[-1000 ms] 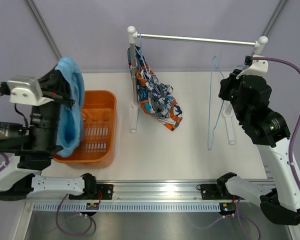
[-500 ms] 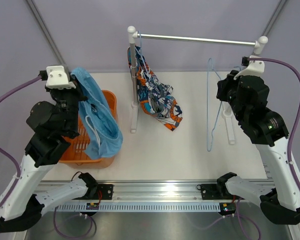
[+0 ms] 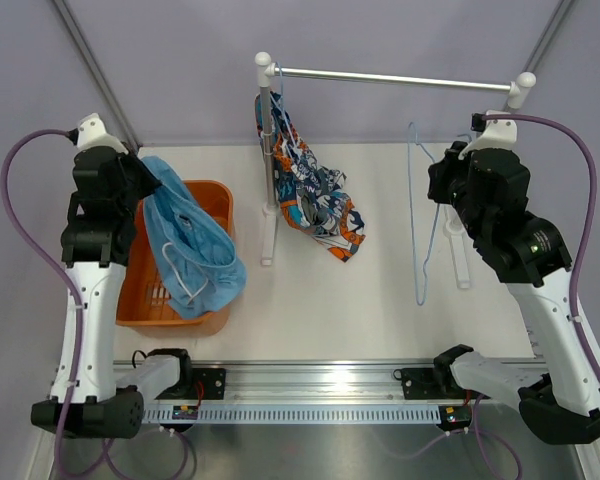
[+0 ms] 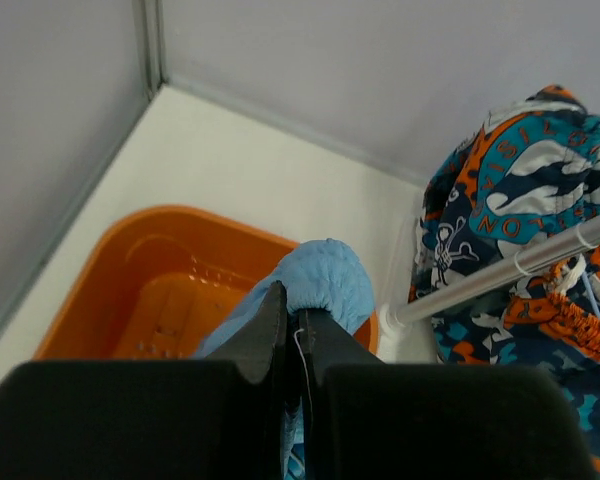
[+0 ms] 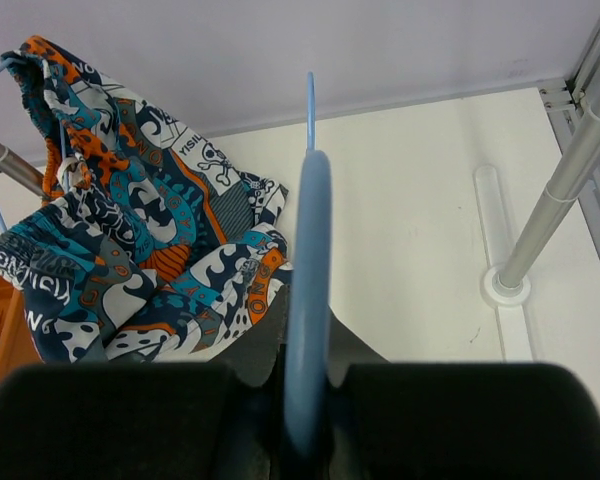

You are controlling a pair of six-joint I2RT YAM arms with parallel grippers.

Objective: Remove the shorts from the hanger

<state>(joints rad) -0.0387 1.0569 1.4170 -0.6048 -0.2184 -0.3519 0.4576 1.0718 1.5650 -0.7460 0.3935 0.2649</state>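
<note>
L arm: base at near-left corner, links stand steeply up the left edge, wrist at far left and tipped down-right over the orange basket (image 3: 221, 192). L gripper (image 3: 143, 186) is pinched tight on a fold of the light blue shorts (image 3: 198, 252); the wrist cam shows the fingers (image 4: 270, 318) closed w/ blue cloth bunched at the tips. The shorts hang from the claw into the basket, w/ the lower end draped over its right rim; white drawstring visible.

Centre: rack rail (image 3: 400, 78) runs left-right at the far side of the table (image 3: 380, 295). The printed shorts (image 3: 315, 197) hang on a blue wire hanger at the rail's left end, next to the left post, sagging down-right. Apart from both claws.

R arm: base near-right, forearm angled far-left, wrist up near the right rack post (image 5: 555, 190). R gripper (image 3: 442, 186) is clamped narrow on the bare blue hanger (image 3: 418, 240); the wrist cam shows its bar edge-on between the jaws, no cloth on it. Can't tell if its hook touches the rail.
</note>
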